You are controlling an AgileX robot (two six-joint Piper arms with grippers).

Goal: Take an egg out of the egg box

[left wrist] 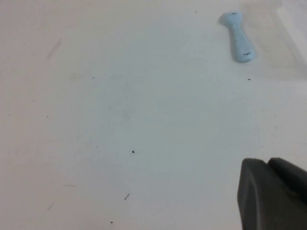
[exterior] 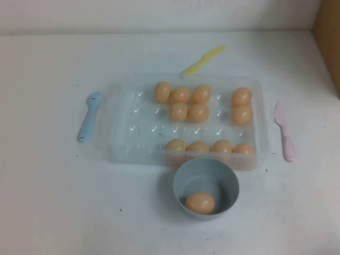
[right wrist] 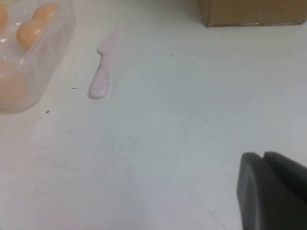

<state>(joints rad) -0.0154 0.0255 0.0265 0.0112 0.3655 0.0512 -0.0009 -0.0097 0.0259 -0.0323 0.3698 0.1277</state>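
The clear plastic egg box [exterior: 125, 114] lies in the middle of the table and holds several pale orange eggs [exterior: 178, 111] in its far and near rows. One egg [exterior: 200, 203] lies in the grey-blue bowl [exterior: 183, 183] just in front of the box. Neither arm shows in the high view. My left gripper [left wrist: 266, 162] is shut and empty over bare table, off to the left of the box. My right gripper [right wrist: 263, 155] is shut and empty over bare table to the right of the box [right wrist: 57, 33], whose eggs [right wrist: 29, 32] show through its wall.
A blue fork [exterior: 89, 116] lies left of the box and shows in the left wrist view [left wrist: 236, 37]. A yellow knife [exterior: 202, 60] lies behind it. A pink knife [exterior: 285, 131] lies on its right [right wrist: 104, 69]. A cardboard box [exterior: 328, 37] stands far right [right wrist: 249, 12].
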